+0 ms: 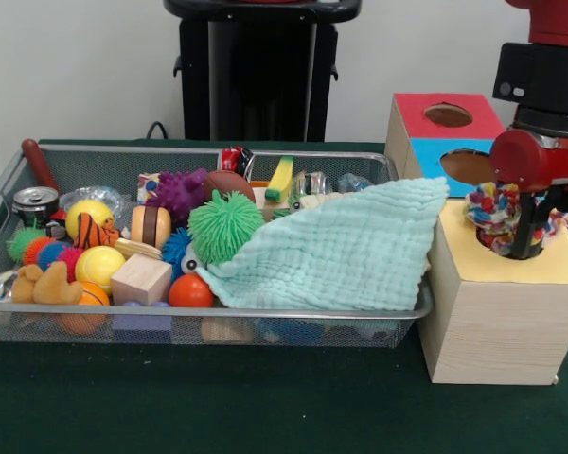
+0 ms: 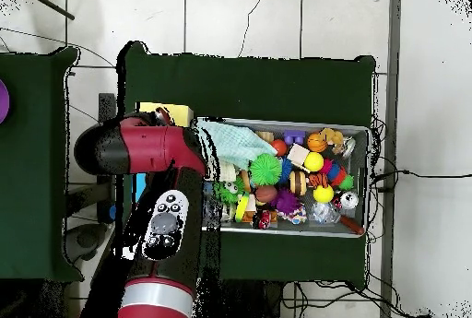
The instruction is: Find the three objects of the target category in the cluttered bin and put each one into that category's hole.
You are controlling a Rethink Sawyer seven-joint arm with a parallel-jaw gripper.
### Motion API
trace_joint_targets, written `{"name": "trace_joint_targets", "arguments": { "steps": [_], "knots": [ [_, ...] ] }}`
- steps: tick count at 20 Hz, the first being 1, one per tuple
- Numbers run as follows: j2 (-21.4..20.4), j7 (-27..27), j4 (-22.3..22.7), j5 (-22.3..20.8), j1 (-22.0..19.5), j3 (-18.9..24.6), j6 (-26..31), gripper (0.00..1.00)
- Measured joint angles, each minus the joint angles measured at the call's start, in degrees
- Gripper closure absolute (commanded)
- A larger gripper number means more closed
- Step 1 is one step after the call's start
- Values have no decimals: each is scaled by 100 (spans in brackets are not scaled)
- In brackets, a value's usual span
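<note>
Over the yellow-topped pale wood box (image 1: 497,317), at its round dark hole (image 1: 511,248), a crumpled multicoloured confetti-print plastic wrapper (image 1: 492,210) hangs pinched between the black fingers of the gripper (image 1: 525,248), which are closed on it. Only the front view shows this; from overhead the red and black arm (image 2: 152,153) hides wrapper and hole, leaving one corner of the box visible. Beside the box, the long silver wire-mesh bin (image 1: 265,312) holds a pale green quilted cloth (image 1: 346,251) and a green spiky rubber ball (image 1: 225,225).
</note>
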Motion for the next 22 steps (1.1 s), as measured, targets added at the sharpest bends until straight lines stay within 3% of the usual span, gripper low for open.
{"name": "trace_joint_targets", "arguments": {
  "steps": [6,22],
  "knots": [
    [-1,0,10,-12,1,-11,303,100],
    [38,0,12,-39,-32,-10,304,100]
  ]
}}
